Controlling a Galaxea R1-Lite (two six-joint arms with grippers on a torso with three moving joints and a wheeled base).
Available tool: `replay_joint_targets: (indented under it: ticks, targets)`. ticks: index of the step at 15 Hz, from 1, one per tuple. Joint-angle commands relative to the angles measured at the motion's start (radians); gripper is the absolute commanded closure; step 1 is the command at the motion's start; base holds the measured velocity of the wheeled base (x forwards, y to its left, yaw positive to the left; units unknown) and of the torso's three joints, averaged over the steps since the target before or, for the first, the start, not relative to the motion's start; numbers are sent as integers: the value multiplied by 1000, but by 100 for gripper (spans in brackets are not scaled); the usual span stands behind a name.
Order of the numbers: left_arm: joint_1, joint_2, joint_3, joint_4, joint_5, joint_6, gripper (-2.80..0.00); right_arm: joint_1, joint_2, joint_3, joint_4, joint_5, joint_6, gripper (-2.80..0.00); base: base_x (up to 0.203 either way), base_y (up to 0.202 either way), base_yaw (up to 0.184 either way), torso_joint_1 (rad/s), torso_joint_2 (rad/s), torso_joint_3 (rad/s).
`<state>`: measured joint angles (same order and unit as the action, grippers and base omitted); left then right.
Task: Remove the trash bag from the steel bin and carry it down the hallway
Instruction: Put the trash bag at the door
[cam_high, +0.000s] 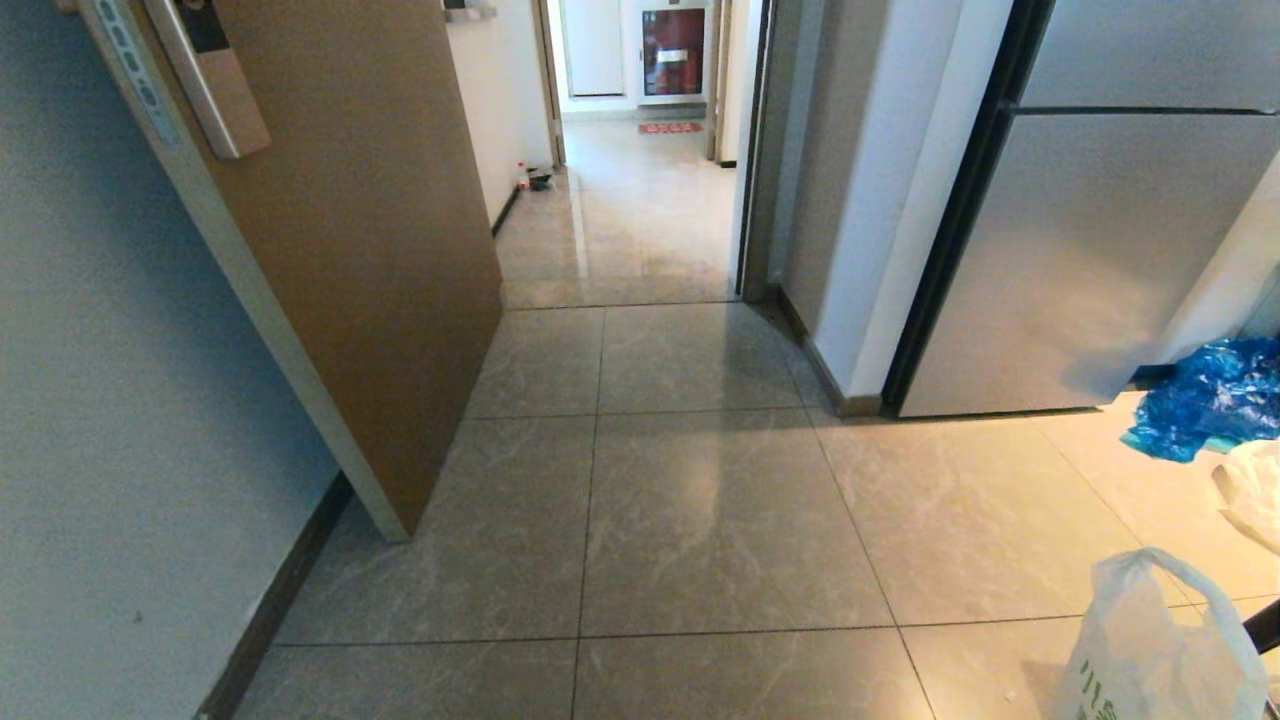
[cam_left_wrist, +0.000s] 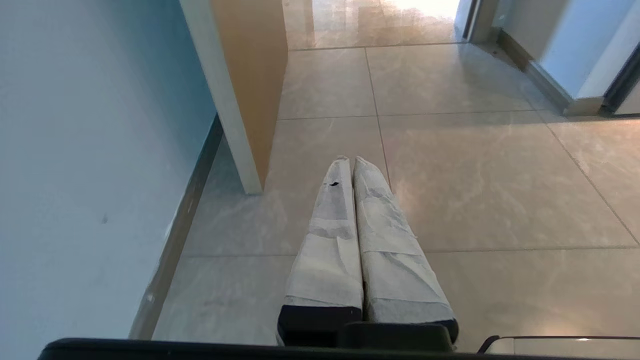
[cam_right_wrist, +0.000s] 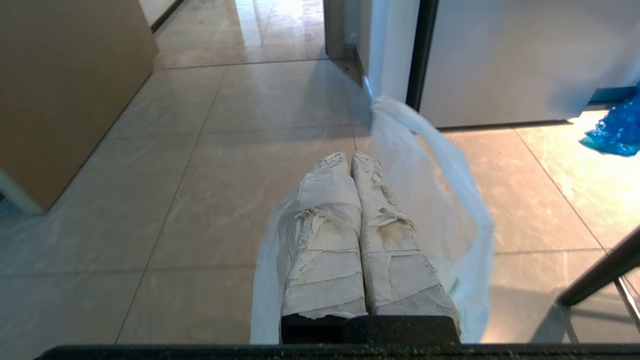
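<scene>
Two hands were closed: the right hand (cam_right_wrist: 351, 156) gripped the trash bag (cam_right_wrist: 450, 200); the left hand (cam_left_wrist: 349, 161) held nothing above the hallway (cam_high: 640, 220) floor.

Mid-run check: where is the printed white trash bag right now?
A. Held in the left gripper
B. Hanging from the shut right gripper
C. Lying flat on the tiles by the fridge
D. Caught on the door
B: the trash bag drapes around the shut right gripper; the left gripper holds nothing.

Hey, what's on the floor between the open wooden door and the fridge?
Only bare tiled floor lies between the wooden door and the fridge, as the head view shows. The blue bag lies beyond the fridge, not between them.
</scene>
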<state>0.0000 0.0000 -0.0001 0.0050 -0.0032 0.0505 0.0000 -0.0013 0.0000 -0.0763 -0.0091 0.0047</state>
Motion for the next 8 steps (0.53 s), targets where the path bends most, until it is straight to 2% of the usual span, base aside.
replay_joint_targets:
  ticks: [1,8]
  targets:
    - [0,0,2,0,0,2,0,0,0,31,-2,0,1,0,190,0,2,6,4,1]
    - [0,0,2,0,0,2,0,0,0,31,-2,0,1,0,193,0,2,1,5,2]
